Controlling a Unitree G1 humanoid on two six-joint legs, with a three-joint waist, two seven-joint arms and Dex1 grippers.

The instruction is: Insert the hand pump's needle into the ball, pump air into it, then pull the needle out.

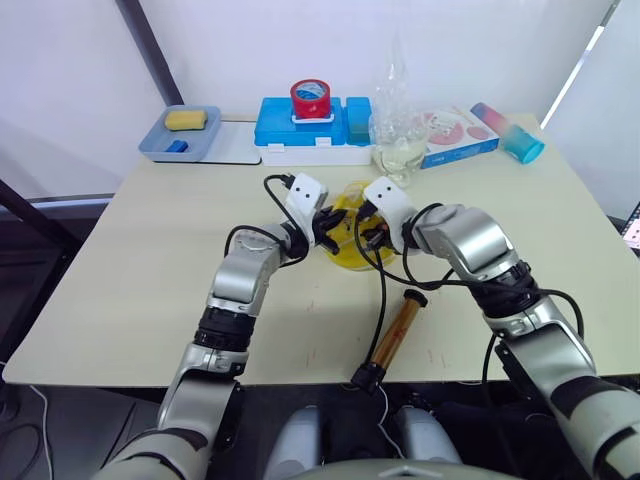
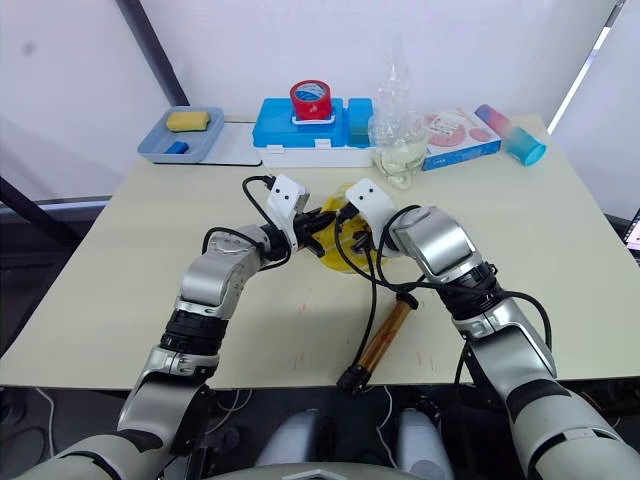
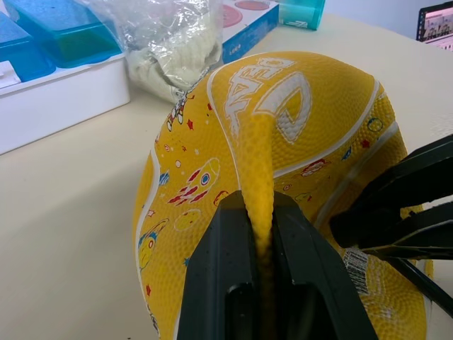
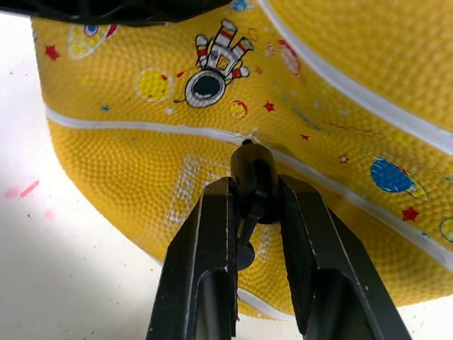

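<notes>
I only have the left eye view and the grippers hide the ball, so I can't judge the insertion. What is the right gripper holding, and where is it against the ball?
Observer: The right gripper is shut on the needle, whose black fitting has its tip at a white seam line of the ball.
Operator: And the left gripper?
Observer: The left gripper pinches a raised fold of the ball's yellow skin between its fingers.
Operator: Is the ball firm?
Observer: It looks sagging, since the skin creases into that ridge.
Operator: Is the pump clamped anywhere?
Observer: No; the hand pump lies loose on the table near its front edge, joined by its black hose.
</notes>
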